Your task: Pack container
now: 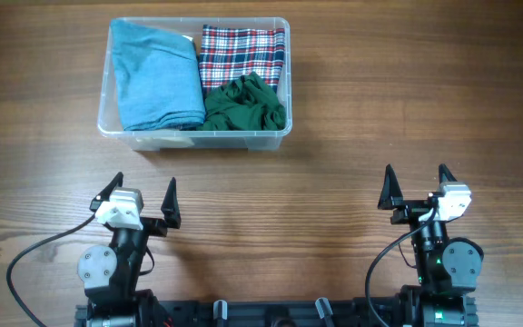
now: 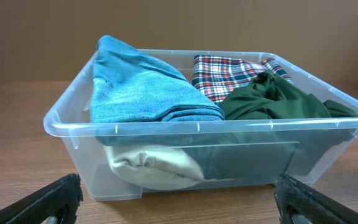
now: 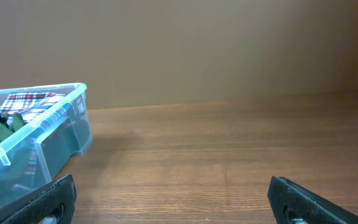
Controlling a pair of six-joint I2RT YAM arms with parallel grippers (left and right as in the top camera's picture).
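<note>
**A:** Where is the container?

**B:** The container [image 1: 198, 140] sits on the counter [image 1: 379, 100], on the far side and left of centre. It is roughly straight ahead of the left arm and well apart from both arms. It stands upright with its top open.

**A:** What's in it?

**B:** A folded blue cloth [image 1: 157, 77] fills the left half. A plaid cloth [image 1: 241, 53] lies at the back right. A crumpled green cloth [image 1: 245, 104] sits in front of it at the near right, overlapping its near edge. In the left wrist view a cream cloth [image 2: 157, 167] shows through the clear near wall, underneath the blue one.

**A:** And the fingers?

**B:** The left fingers [image 1: 171, 204] are spread wide and grasp nothing. They are raised above the near side of the counter and point toward the container, which fills that wrist's view. The right fingers [image 1: 389, 193] are also spread wide and empty. They are at the near right over bare wood. The right wrist view catches only a corner of the container at its left edge, with the plaid and green cloths just visible inside.
</note>
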